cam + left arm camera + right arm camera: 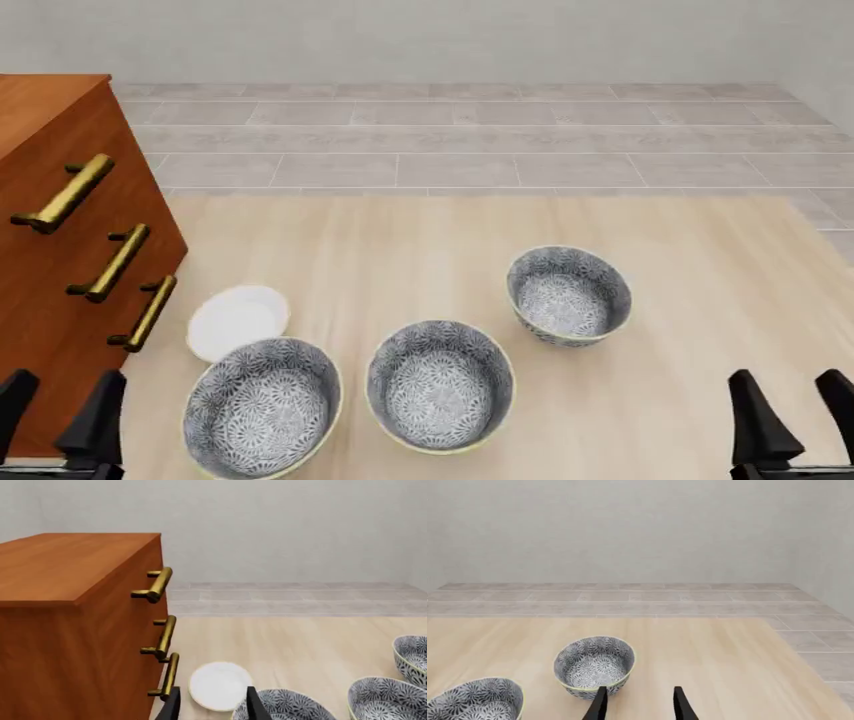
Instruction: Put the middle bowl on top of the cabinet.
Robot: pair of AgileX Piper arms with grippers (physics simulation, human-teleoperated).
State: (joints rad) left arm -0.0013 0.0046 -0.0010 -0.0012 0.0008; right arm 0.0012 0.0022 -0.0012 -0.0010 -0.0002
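Three patterned bowls sit low in the frame; the middle bowl [439, 385] looks rigid, glazed-slick, best pinched at its rim, both end effectors open.

I see a small white plate [238, 320] lying flat on the light wooden table [400, 240]. A flowery bowl [262, 407] sits right next to it, nearer to me. Another flowery bowl [569, 295] stands farther back and off to the right, all by itself. Past the table's far edge I see a grey tiled floor [467, 130] and a plain pale wall [441, 40].
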